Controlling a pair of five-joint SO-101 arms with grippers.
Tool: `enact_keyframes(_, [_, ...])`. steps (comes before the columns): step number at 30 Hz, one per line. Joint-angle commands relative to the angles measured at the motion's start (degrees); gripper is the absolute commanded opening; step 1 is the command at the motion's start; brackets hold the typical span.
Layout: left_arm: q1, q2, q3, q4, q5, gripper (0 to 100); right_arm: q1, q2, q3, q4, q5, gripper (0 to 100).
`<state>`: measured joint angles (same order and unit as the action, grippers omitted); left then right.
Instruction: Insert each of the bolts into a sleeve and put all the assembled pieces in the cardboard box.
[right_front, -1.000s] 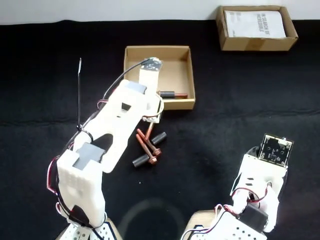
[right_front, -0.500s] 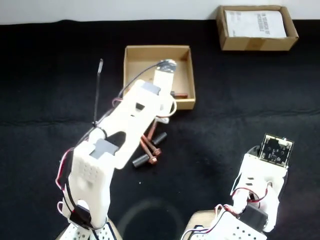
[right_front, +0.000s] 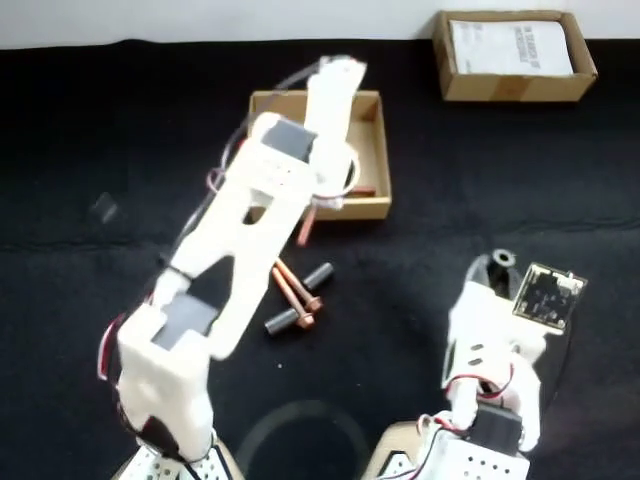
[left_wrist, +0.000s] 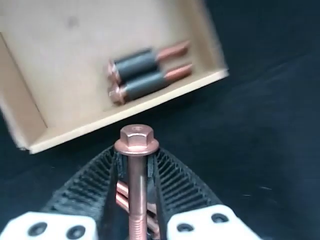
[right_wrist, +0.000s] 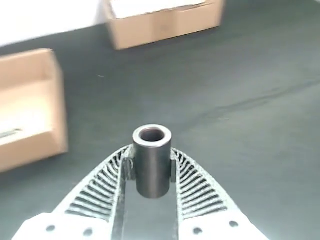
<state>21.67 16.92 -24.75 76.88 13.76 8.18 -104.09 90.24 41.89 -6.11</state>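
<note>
The left jaws are closed tight on a copper bolt (left_wrist: 136, 150), gripping its shank just below the head. The high view puts that bolt by the front wall of the cardboard box (left_wrist: 60, 50).

The left wrist view shows two assembled pieces (left_wrist: 135, 64) side by side on the box floor. From above, the arm covers all but one copper tip (right_front: 362, 190).

The right jaws clamp a dark sleeve (right_wrist: 151, 160), its open bore facing the right wrist camera, low on the right of the bench (right_front: 500, 180).

The high view alone shows two loose bolts (right_front: 292, 290) lying between two spare sleeves (right_front: 318, 275) in front of the box.
</note>
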Motion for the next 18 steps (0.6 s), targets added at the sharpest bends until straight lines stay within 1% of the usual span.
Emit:
enact_keyframes(1, [2.5, -13.8, -3.5, 0.4, 0.1, 1, -7.2, -0.5, -3.7, -1.3, -6.0, 0.7])
enact_keyframes(5, [4.7, -26.9, -3.1, 0.7, -0.4, 1, -16.0, -0.5, -3.8, -1.3, -8.1, 0.7])
enact_keyframes(9, [5.0, -39.3, 0.9, 3.7, -0.5, 1, -21.3, -0.5, -3.5, -1.2, -7.6, 0.7])
enact_keyframes(14, [4.9, -53.8, 15.6, 7.6, -9.1, 1, -22.8, -0.4, -3.3, -1.1, -7.6, 0.7])
enact_keyframes(17, [4.7, -62.1, 27.6, 6.4, -11.0, 1, -22.8, -0.4, -3.2, -1.1, -6.0, 0.7])
enact_keyframes(18, [4.6, -64.5, 32.0, 4.1, -10.8, 1, -22.8, -0.4, -3.2, -1.1, -5.1, 0.7])
